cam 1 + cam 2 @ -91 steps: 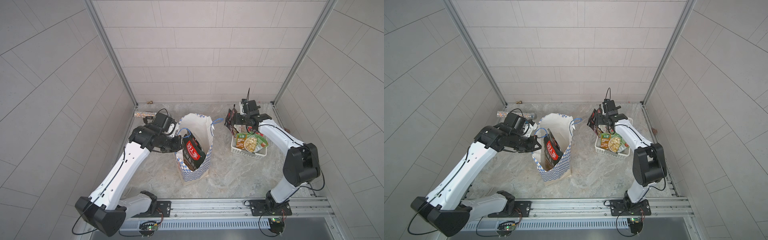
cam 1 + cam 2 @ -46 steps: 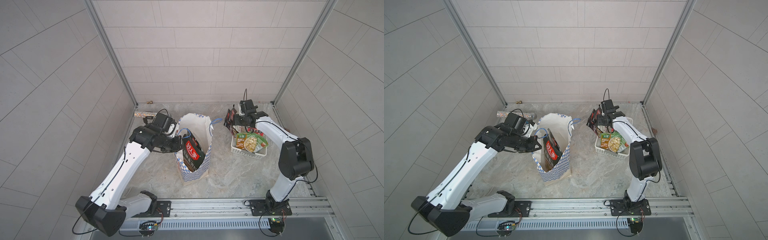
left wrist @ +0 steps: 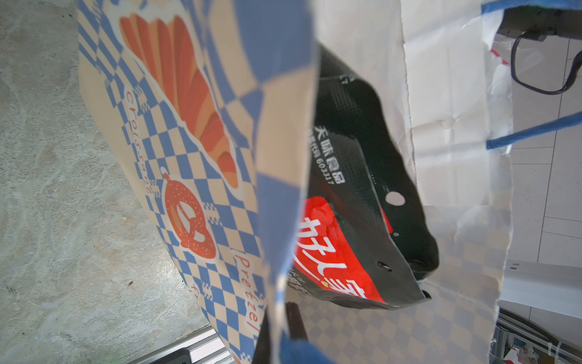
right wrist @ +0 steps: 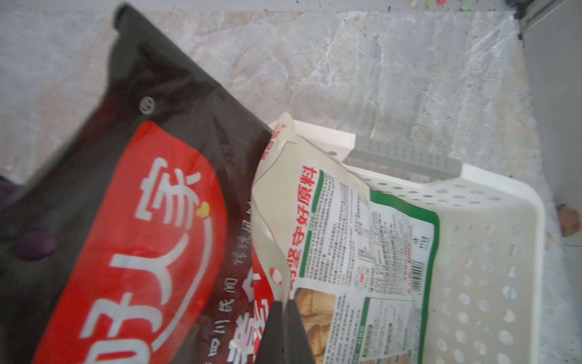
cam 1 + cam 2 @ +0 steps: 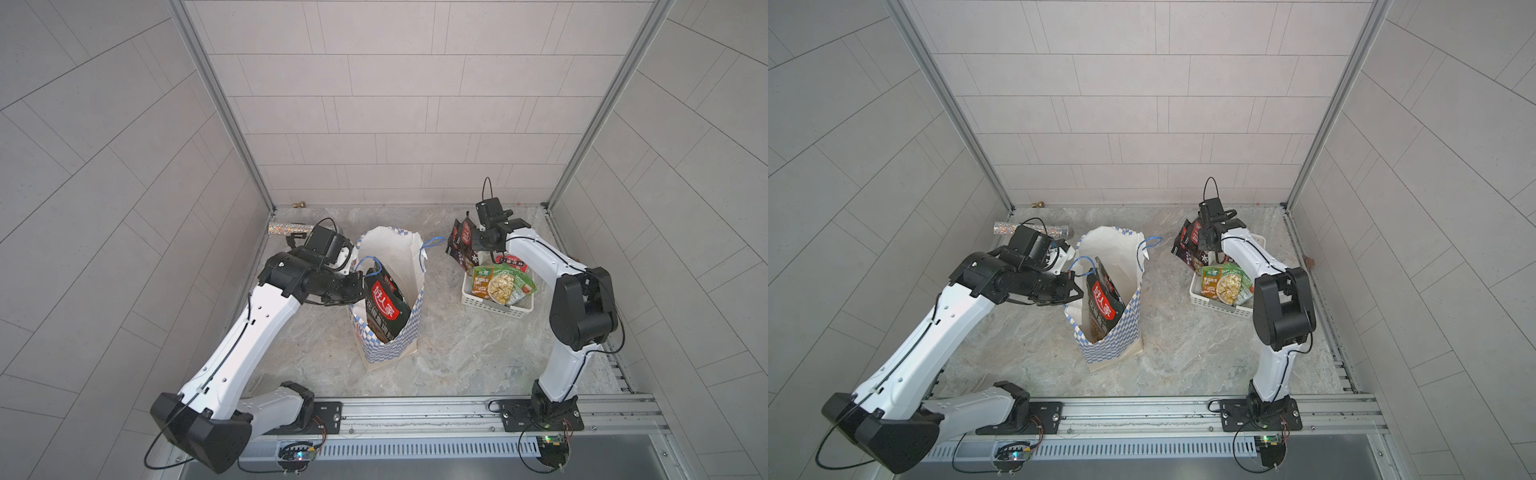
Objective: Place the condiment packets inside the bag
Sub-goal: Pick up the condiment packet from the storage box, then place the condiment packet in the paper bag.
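Observation:
The checkered bag (image 5: 397, 340) (image 5: 1117, 345) stands open mid-floor with a black-and-red condiment packet (image 5: 384, 307) (image 3: 346, 189) leaning inside. My left gripper (image 5: 361, 286) (image 3: 278, 334) is shut on the bag's left rim, one finger on each side of the wall (image 3: 189, 157). At the basket's far left end, my right gripper (image 5: 476, 245) (image 4: 285, 318) is shut on the top flap of a white-green packet (image 4: 362, 236). A black-and-red packet (image 5: 459, 245) (image 4: 141, 220) leans beside it. A green-orange packet (image 5: 503, 284) lies on top in the basket.
The white perforated basket (image 5: 490, 305) (image 4: 472, 252) sits right of the bag, near the right wall. A glittery silver roll (image 5: 291, 227) lies at the back left behind my left arm. The metal rail (image 5: 415, 409) runs along the front edge.
My right gripper has gone from open to shut on the packet flap, and its arm has shifted slightly at the basket. The left arm and the bag have stayed put.

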`<state>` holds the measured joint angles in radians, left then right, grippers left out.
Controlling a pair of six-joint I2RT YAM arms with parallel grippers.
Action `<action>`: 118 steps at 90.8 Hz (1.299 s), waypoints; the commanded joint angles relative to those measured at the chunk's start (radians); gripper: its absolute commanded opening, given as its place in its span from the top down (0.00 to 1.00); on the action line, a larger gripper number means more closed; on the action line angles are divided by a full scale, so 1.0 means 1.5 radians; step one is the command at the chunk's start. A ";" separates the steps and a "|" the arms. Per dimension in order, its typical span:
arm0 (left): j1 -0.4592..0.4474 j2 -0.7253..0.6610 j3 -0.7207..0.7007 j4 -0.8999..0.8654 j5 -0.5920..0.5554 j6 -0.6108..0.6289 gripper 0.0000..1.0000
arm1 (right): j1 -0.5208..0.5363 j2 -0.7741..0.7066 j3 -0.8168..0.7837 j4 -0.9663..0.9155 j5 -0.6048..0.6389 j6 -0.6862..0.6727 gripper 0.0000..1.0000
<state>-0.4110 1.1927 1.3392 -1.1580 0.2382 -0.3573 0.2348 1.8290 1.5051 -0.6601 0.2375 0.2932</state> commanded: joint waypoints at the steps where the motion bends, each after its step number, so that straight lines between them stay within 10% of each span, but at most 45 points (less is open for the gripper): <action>1: -0.004 -0.010 -0.006 0.005 0.010 0.017 1.00 | -0.015 -0.048 -0.004 -0.037 0.058 -0.018 1.00; 56: -0.003 -0.020 0.014 0.042 0.032 0.002 1.00 | 0.015 -0.370 0.062 -0.018 -0.065 -0.149 1.00; 118: -0.004 -0.031 -0.021 0.097 0.059 -0.029 1.00 | 0.377 -0.358 0.394 -0.030 -0.293 -0.135 1.00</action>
<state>-0.4110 1.1736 1.3186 -1.0771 0.2935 -0.3931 0.7750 1.2484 2.0850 -0.7498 -0.0624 0.0467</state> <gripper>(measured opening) 0.067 0.041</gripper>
